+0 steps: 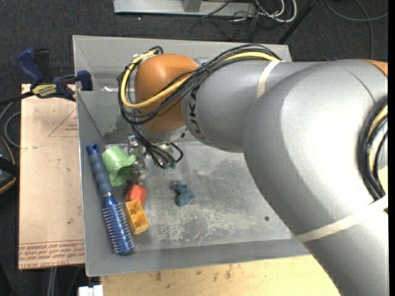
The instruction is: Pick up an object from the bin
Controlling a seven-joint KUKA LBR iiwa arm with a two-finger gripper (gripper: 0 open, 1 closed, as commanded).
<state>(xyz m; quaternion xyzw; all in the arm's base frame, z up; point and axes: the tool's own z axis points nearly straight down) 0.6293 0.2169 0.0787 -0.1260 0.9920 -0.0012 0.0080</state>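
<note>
My gripper (141,165) hangs low at the bin's left side, its fingers beside a light green cup-like thing (117,163) that lies against the left wall. Just below the fingertips sits a small orange-red piece (136,193), and under that a yellow block (136,216). A blue hairbrush (108,203) lies along the left wall, bristle end toward the front. A small grey-blue figure (182,193) rests on the bin floor to the right of the gripper. Whether anything is between the fingers I cannot make out.
The arm with its orange dome and looped cables covers the bin's back and right side. Bare scuffed floor lies in the front middle, right of the grey-blue figure.
</note>
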